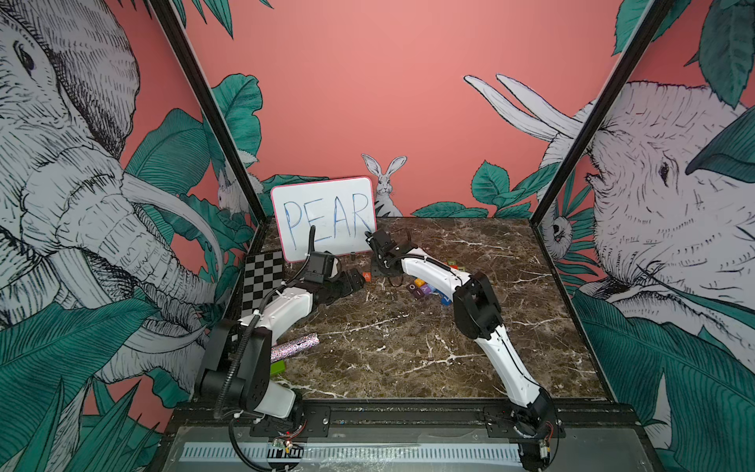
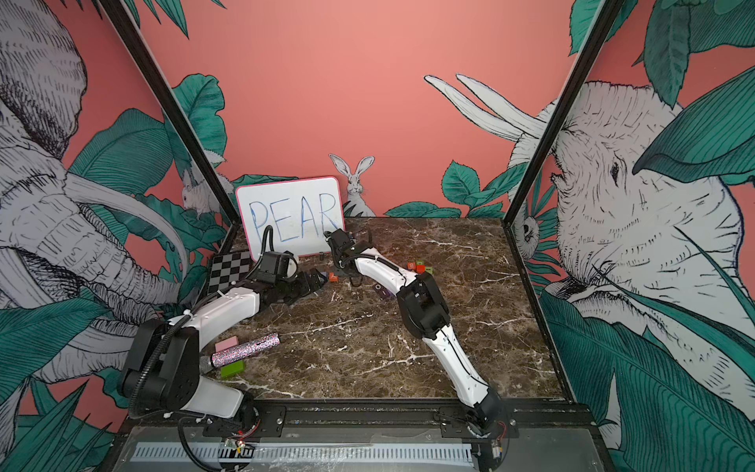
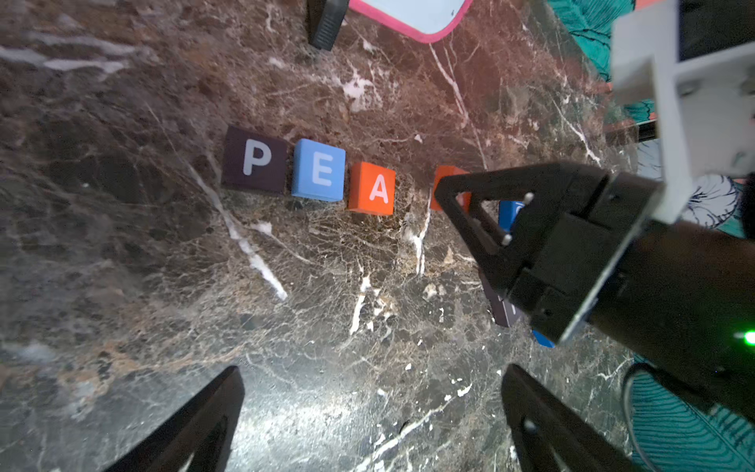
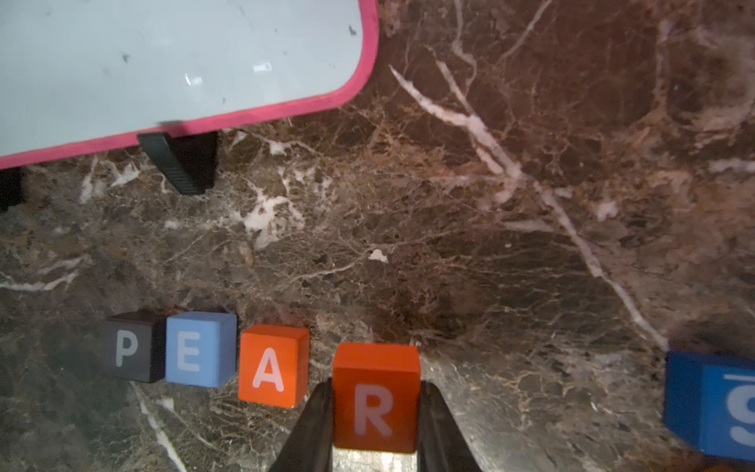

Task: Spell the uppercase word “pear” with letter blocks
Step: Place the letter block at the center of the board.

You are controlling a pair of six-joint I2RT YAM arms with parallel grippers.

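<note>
In the right wrist view the letter blocks form a row on the marble: dark-brown P [image 4: 128, 347], blue E [image 4: 200, 349], orange A [image 4: 271, 372]. The red-orange R [image 4: 376, 396] comes after the A with a small gap. My right gripper [image 4: 376, 383] is shut on the R, one finger on each side face. Whether the R rests on the table I cannot tell. The left wrist view shows P [image 3: 255, 160], E [image 3: 319, 169] and A [image 3: 372, 188], with the R [image 3: 443, 173] mostly hidden behind the right gripper's fingers. My left gripper [image 3: 372, 370] is open over bare marble, short of the row.
The pink-rimmed whiteboard [image 1: 325, 216] reading PEAR stands just behind the row on black feet [image 4: 179, 163]. Several loose letter blocks [image 1: 425, 288] lie under the right arm, a blue number block [image 4: 711, 404] among them. A checkerboard [image 1: 263, 282], glitter cylinder [image 1: 294, 345], green block [image 1: 278, 367] and pink block [image 2: 226, 344] sit at the left.
</note>
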